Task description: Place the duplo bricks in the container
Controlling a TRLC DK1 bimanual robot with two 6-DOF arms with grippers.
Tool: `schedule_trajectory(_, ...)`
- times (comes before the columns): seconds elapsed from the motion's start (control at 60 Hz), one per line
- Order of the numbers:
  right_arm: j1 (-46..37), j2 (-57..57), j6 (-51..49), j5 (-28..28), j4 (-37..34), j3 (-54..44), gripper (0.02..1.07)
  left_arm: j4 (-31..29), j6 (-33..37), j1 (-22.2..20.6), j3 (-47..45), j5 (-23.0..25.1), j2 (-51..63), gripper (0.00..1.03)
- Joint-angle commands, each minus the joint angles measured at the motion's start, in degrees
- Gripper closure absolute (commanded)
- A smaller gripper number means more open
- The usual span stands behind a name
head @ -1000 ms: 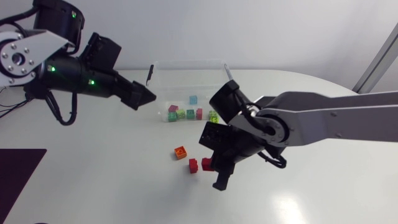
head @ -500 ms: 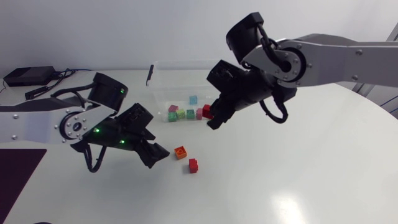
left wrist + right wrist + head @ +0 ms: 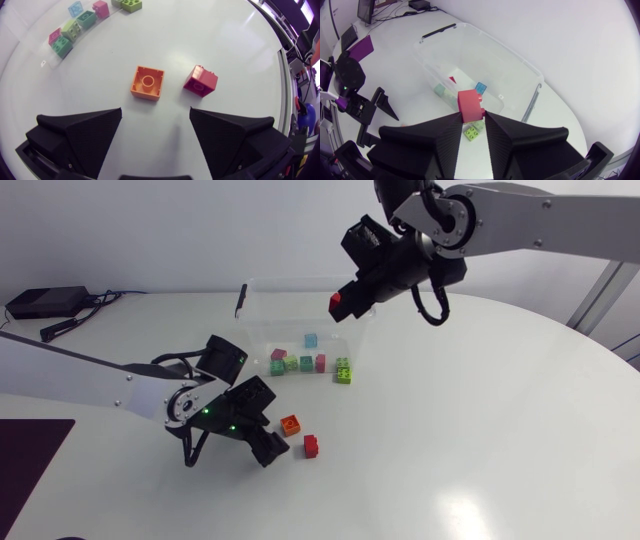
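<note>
My right gripper (image 3: 341, 298) hangs above the front right corner of the clear container (image 3: 262, 292), shut on a red brick (image 3: 335, 302). The right wrist view has that red brick (image 3: 469, 105) pinched between the fingers, with the container (image 3: 485, 50) below. My left gripper (image 3: 268, 450) is low over the table and open. An orange brick (image 3: 148, 83) and a red brick (image 3: 200, 81) lie just ahead of its fingertips, both untouched. In the head view the orange brick (image 3: 290, 424) and the red one (image 3: 311, 445) sit in front of the container.
Several coloured bricks (image 3: 300, 362) lie along the container's front part. A green brick (image 3: 343, 370) sits at its front right corner; whether it is inside I cannot tell. A black pad (image 3: 25, 455) lies at the table's left edge.
My right arm lifted a red brick off the table and carried it up over the container. My left arm swung down from the back left to the loose orange and red bricks.
</note>
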Motion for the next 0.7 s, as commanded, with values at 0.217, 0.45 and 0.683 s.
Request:
schedule_trajectory(0.217,-2.57,6.41,2.16,0.41,-1.71,8.44,0.75,3.81,1.51,-0.79,3.00,-0.10,5.79,0.09)
schedule_trajectory(0.45,-2.92,9.13,3.04,1.03,-1.71,10.90,0.74,5.04,2.39,-1.49,3.26,-0.10,7.81,0.18)
schedule_trajectory(0.683,-4.24,13.44,2.77,1.82,-1.62,15.38,0.73,5.30,3.09,-1.84,2.74,-0.10,8.16,0.27)
